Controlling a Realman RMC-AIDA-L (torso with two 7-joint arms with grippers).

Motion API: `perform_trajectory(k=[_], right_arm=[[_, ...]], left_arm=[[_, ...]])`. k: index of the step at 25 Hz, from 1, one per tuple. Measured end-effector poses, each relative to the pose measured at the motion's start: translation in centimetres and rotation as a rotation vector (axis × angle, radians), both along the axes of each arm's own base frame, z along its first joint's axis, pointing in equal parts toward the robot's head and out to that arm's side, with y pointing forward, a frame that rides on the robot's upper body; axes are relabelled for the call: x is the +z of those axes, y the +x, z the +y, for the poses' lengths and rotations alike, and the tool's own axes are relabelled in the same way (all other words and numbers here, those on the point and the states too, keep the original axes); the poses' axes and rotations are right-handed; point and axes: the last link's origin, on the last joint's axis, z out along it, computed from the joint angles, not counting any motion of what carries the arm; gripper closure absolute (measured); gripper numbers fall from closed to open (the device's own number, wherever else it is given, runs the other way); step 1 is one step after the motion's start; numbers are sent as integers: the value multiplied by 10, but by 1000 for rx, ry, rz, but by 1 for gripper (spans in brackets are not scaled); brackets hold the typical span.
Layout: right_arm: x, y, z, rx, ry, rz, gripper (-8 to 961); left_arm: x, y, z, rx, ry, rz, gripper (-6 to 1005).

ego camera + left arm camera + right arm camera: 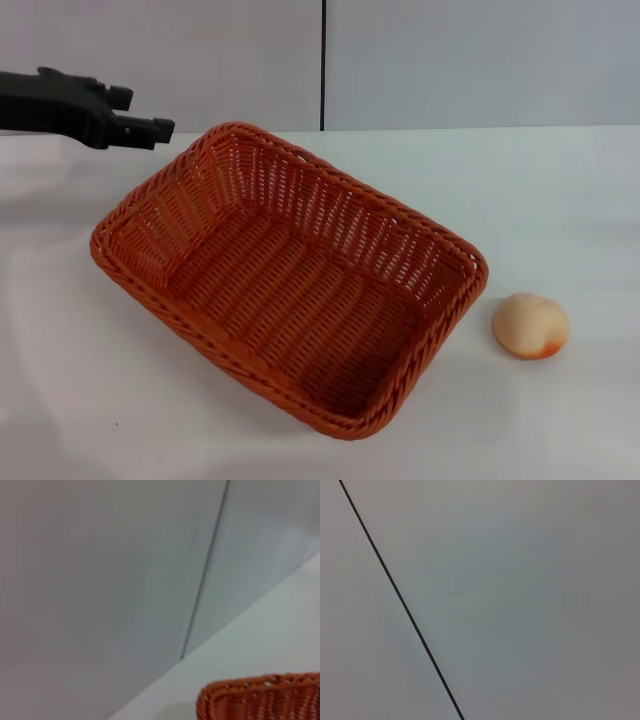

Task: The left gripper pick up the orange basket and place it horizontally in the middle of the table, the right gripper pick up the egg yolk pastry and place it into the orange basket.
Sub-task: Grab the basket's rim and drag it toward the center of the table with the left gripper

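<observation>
Basket front and centre: the orange basket [290, 275] sits on the white table [80, 400], turned at a slant so that one corner points toward the far left and the opposite corner toward the near right. Nothing lies inside it, and the woven floor shows clear through to the braided rim. Off its right-hand end, just beside but not touching, the egg yolk pastry [531, 325] rests on the table, pale and round with its orange patch on the near lower edge.

Up at the far left, the left gripper [150, 115] hangs above the table, pointing toward the basket's far-left corner and stopping just short of it, with no contact. Its two black fingers [152, 127] stand a little apart with a gap between them, holding nothing.

From the left wrist view, one corner of the orange basket [260, 697] pokes in, with the grey wall [100, 580] and its dark vertical seam behind, and the pale table [280, 625] running up to the wall.

The right wrist view gives only grey wall [530, 605] crossed by a thin dark seam. The right gripper appears in none of the views, so whether it is spread or pressed together I cannot tell.
</observation>
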Motion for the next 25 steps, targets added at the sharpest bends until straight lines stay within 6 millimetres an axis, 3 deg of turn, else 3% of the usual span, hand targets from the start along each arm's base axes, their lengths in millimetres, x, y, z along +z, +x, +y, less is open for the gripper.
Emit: perform_trajectory(k=[12,25], right_arm=[[-5,1,-1,-10,-10,9,222],[-6,2,1,-21,-16,12,222]], left_arm=[[-35,-6,6,64,-59,111,260],[-51,-12,10,90,-83,121,259]])
